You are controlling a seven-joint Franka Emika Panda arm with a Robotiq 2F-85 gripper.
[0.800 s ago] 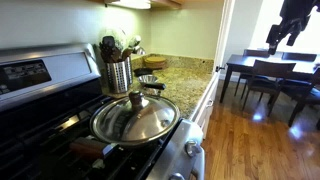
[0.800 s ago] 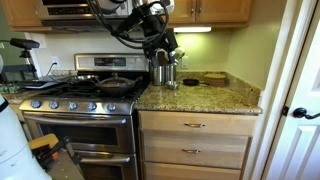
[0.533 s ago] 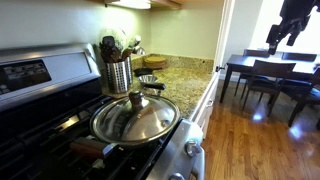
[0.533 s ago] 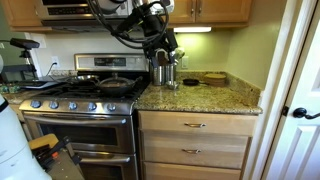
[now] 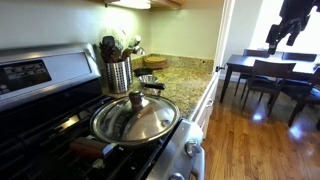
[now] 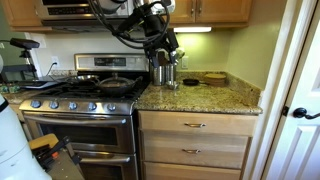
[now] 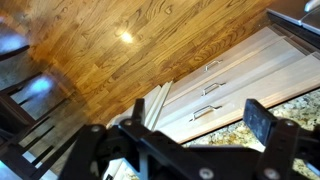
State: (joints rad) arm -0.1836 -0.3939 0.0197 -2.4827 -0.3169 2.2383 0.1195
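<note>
My gripper (image 6: 167, 44) hangs from the white arm above the granite counter (image 6: 200, 97), well out in front of a steel utensil holder (image 6: 163, 72) full of utensils. In an exterior view it shows as a dark shape at the top right (image 5: 296, 20). In the wrist view the gripper (image 7: 200, 116) stands open with nothing between its fingers (image 7: 262, 122). Beneath it lie the wooden floor (image 7: 110, 50), the light cabinet drawers (image 7: 215, 85) and a strip of counter (image 7: 295, 112). A lidded steel pan (image 5: 135, 117) sits on the stove (image 6: 80, 95), away from the gripper.
A small metal dish (image 5: 150, 80) and a woven bowl (image 5: 155, 62) sit on the counter beyond the utensil holder (image 5: 118, 72). A dark dining table with chairs (image 5: 268, 66) stands on the wood floor. Upper cabinets (image 6: 215, 10) hang over the counter.
</note>
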